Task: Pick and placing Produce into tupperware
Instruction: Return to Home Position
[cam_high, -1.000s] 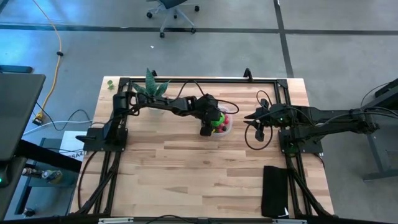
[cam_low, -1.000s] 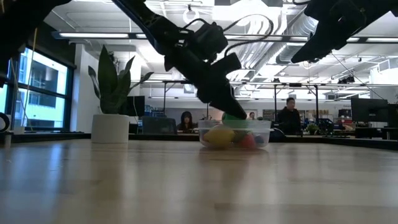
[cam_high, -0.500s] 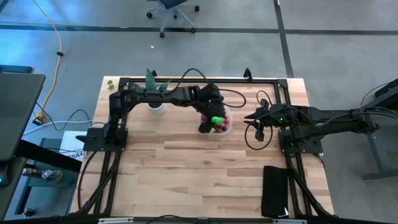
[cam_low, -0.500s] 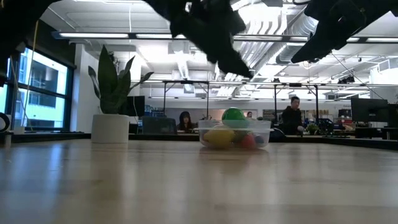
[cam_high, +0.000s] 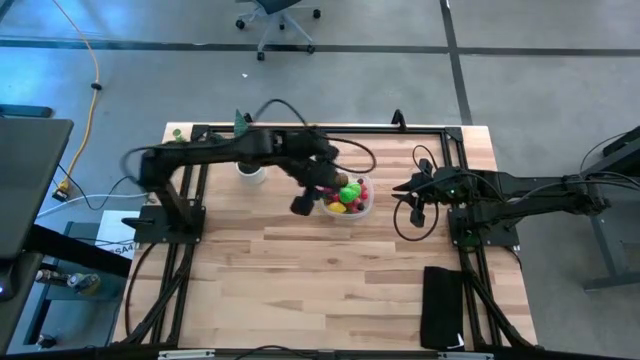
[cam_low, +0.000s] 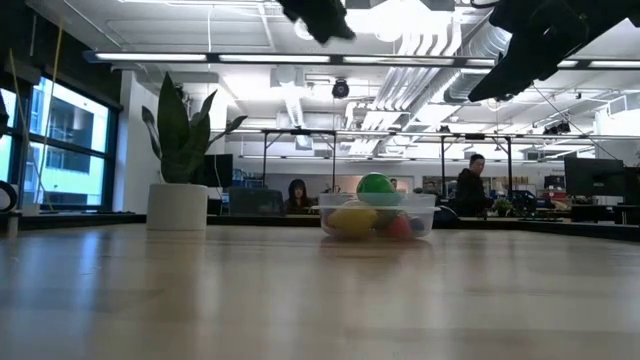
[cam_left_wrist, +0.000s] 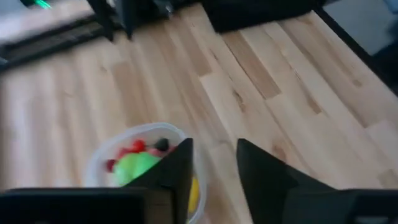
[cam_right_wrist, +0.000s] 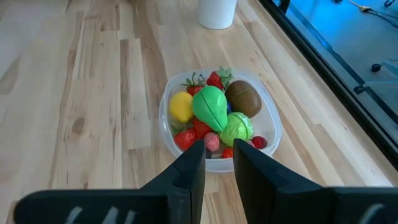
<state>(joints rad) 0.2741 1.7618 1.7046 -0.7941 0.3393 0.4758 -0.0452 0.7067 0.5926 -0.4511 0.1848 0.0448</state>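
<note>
The left tool (cam_high: 302, 205) hangs high above the surface (cam_high: 300, 285), over the tupperware's left edge; its two fingers (cam_left_wrist: 179, 167) stand apart with nothing between them, so it is released and carries no load. In the low view it shows only at the very top, well clear of the bowl's rim. The tupperware sits toward the far middle of the surface, between the two arms, and the produce (cam_right_wrist: 209, 109) is heaped inside it: a green avocado-like piece on top, a yellow lemon, a brown kiwi, a round green piece and several red strawberries. A white plant pot (cam_high: 252, 173) stands near it at the far edge. The right tool (cam_high: 415, 205) waits on the other side of the bowl, raised, a narrow gap between its fingers and nothing held. With the bowl this full and the left tool empty, I judge the step in hand to be the retreat to rest; the next move calls for folding the left arm back toward its base without brushing the pot.
</note>
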